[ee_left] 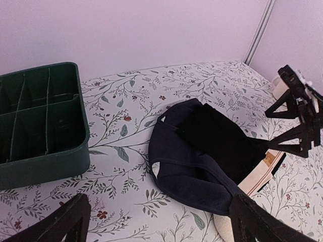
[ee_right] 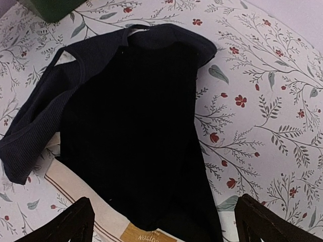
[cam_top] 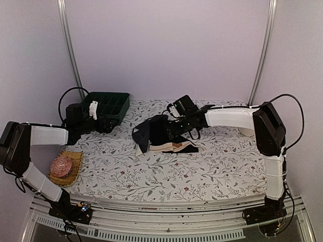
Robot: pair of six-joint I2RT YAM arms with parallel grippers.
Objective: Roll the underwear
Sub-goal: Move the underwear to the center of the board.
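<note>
Near left, a pink knitted ball (cam_top: 61, 165) sits in a woven dish (cam_top: 75, 157), well apart from the work. At the middle of the bench (cam_top: 151, 176) lies the underwear (cam_top: 154, 132), heaped: a black piece with a cream-beige waistband and a navy piece (ee_left: 186, 171), overlapping, the long axis roughly left-right. The right tool (ee_right: 164, 201) hangs just over the black piece, spread wide and empty. The left tool (ee_left: 160, 204), equally wide, stands off left near the green tray (cam_top: 107, 105) at the far left. Bare bench opens near and right.

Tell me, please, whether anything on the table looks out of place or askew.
Yes: the underwear lies in a loose, unrolled heap. The navy pair is bunched askew against the black pair, and the two overlap.
</note>
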